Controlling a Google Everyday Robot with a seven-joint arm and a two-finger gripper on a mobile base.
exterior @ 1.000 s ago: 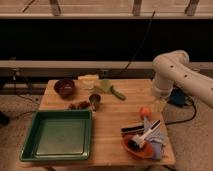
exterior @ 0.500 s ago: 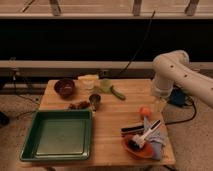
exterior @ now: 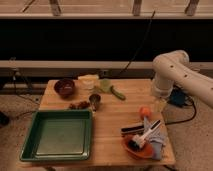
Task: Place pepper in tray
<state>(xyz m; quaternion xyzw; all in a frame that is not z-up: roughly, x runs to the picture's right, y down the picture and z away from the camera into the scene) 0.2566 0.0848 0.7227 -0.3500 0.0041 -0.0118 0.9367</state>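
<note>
One gripper [exterior: 159, 104], at the tip of the white robot arm [exterior: 172, 70], hangs well above the right edge of the pale wooden table [exterior: 112, 125], above and right of a small round orange ball [exterior: 145, 111]. Whether it is open or closed cannot be told, and nothing green shows in it.

Nearest in front of it, an orange bowl [exterior: 129, 150] sits at the table's right front corner. It is loaded with a dark-and-white utensil, and a grey cloth lies beside it, so that corner looks like poor ground for a reach.

Leftward, towards the back of the table, the small, slender, curved green pepper [exterior: 118, 93] lies flat on the wood. It is just beside a paler, broader green lump [exterior: 106, 86] and near a small metal cup [exterior: 95, 101]. By the look of it, the pepper is not yet picked up.

Farthest off, the large, shallow, rectangular green plastic tray [exterior: 60, 137] fills the left front corner, well apart from the pepper. Its wide floor should make for an easy drop.
</note>
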